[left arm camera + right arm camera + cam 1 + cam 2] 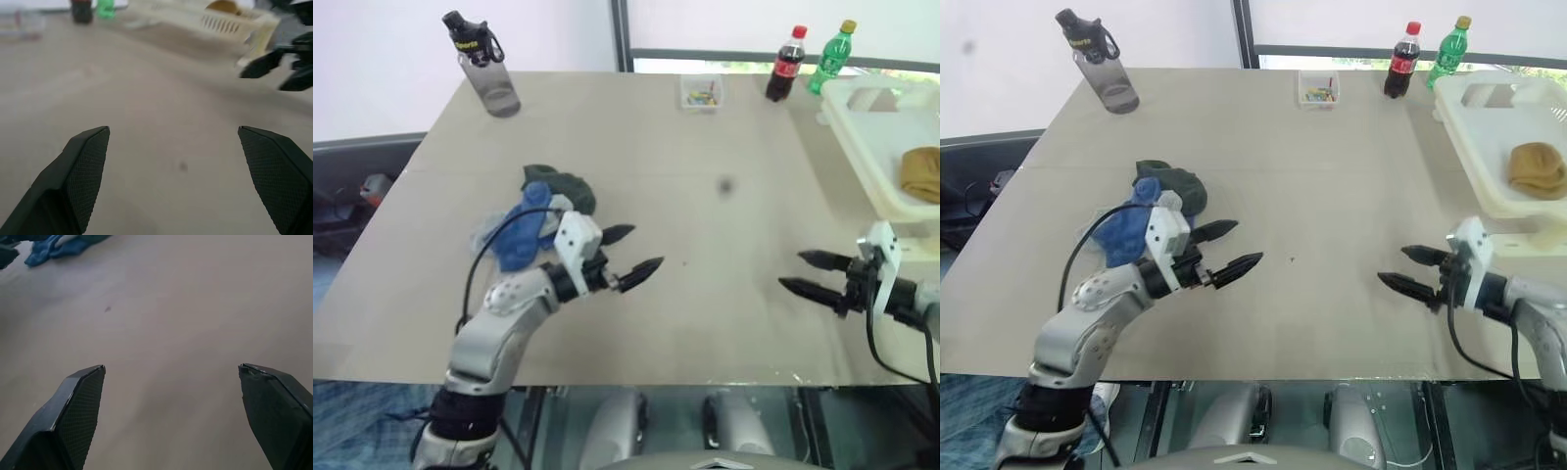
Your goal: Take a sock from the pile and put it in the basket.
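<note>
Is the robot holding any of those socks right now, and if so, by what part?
No, nothing is held. The left gripper and the right gripper are both open and empty over the bare table.

The pile (533, 217) lies on the table (705, 176) just behind the left gripper (631, 255); the basket (876, 147), a sock (922, 172) in it, sits behind the right gripper (808, 274).

Water bottle (489, 67) band: yellowish lettering was present, too small to read.
Cola bottle (785, 65) label: red, wording not legible.
Green bottle (831, 55) label: no text could be read.
</note>
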You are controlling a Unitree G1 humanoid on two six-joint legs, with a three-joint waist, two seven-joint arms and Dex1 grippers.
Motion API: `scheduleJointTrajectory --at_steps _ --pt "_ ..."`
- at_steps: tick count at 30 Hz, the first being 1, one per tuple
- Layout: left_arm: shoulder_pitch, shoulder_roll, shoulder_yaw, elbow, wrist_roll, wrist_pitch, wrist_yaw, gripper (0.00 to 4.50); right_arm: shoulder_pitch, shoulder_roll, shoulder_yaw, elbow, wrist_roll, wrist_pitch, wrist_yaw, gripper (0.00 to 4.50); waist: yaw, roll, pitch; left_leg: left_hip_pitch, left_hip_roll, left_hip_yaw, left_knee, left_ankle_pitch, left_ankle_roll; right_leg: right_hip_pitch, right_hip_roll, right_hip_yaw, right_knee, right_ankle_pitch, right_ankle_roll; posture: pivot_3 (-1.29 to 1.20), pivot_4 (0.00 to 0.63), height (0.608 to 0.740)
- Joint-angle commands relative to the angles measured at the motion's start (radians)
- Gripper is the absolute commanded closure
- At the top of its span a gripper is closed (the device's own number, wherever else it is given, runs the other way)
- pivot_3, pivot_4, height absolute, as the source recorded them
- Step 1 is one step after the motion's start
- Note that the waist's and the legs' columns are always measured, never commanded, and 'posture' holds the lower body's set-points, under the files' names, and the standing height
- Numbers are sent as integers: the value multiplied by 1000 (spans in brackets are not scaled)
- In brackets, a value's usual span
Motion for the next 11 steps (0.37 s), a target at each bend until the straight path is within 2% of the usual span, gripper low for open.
scheduleJointTrajectory --at_steps 1,5,11 --pt "103 32 79 -130 -49 36 26 0 47 -22 -71 8 -18 -120 54 22 -1 0 0 4 0 0 0 0 0 4 0 0 0 0 0 0 150 740" --pt "224 58 150 -176 -82 53 29 0 59 -33 -102 65 -20 -211 110 22 -1 0 0 6 2 -1 0 0 0 5 1 1 1 0 -1 0 150 740" --pt "339 80 242 -225 -123 50 31 0 16 -53 -117 127 6 -232 153 22 0 0 0 5 2 -1 -1 0 0 5 1 2 0 0 -1 0 150 740"
